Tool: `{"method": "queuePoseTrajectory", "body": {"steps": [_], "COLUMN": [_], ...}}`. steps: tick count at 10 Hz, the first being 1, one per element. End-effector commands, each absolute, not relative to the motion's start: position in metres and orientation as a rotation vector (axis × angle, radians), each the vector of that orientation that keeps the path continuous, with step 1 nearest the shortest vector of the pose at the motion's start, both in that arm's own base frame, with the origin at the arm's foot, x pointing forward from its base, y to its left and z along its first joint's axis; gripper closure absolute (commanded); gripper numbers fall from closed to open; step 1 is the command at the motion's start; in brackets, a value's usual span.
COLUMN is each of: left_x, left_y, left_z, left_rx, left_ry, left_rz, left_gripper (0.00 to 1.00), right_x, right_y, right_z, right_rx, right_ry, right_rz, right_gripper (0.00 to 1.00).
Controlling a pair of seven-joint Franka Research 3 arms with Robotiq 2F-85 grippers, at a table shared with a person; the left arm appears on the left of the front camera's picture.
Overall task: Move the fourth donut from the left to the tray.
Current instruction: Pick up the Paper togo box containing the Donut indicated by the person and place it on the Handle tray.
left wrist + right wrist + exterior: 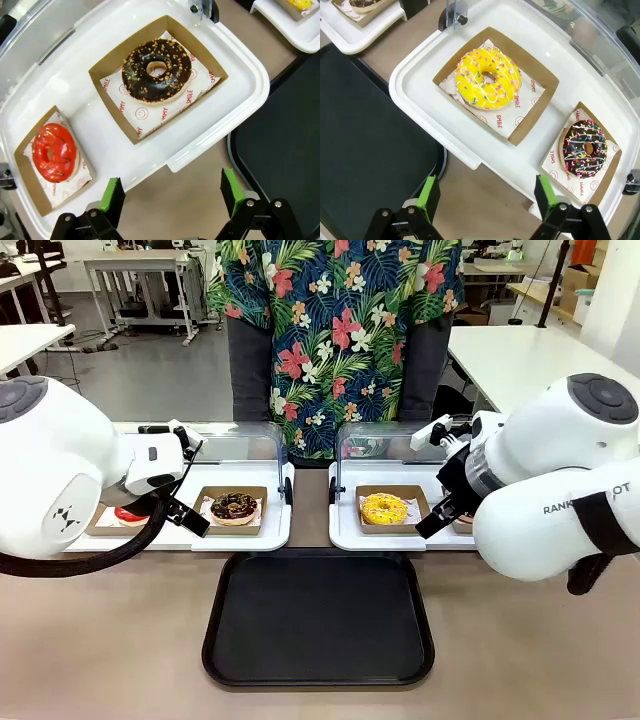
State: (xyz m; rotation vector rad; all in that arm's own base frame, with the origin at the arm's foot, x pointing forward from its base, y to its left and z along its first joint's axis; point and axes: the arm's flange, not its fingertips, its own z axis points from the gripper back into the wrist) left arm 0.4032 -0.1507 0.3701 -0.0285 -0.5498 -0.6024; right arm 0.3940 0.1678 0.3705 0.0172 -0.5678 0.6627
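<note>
Pads spread wide, the right gripper hovers over the surface at the near edge of a white tray. On that tray the fourth donut sits in its cardboard dish, beside the yellow donut. The black tray lies just beside. The left gripper is likewise spread.

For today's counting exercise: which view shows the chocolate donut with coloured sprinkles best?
The right wrist view: the donut lies whole in its cardboard dish, seen from above. In the front view the right arm covers it. The left wrist view faces the crumb-topped donut instead.
</note>
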Motion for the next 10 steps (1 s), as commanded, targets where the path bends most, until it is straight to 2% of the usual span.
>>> {"method": "queuePoseTrajectory", "body": {"steps": [1, 10], "left_x": [0.4032, 0.4032], "left_y": [-0.1507, -0.1507], "left_z": [0.3704, 0.3701], "left_rx": [-0.029, -0.028], "left_ry": [-0.55, -0.55], "left_rz": [-0.602, -0.602], "left_gripper": [0.0, 0.0], "right_x": [0.394, 0.394], "right_y": [0.1678, 0.1678], "right_z": [0.3705, 0.3705], "right_rx": [0.017, 0.017], "right_ry": [-0.568, -0.568], "right_rz": [0.663, 0.663], "right_gripper": [0.0, 0.0]}}
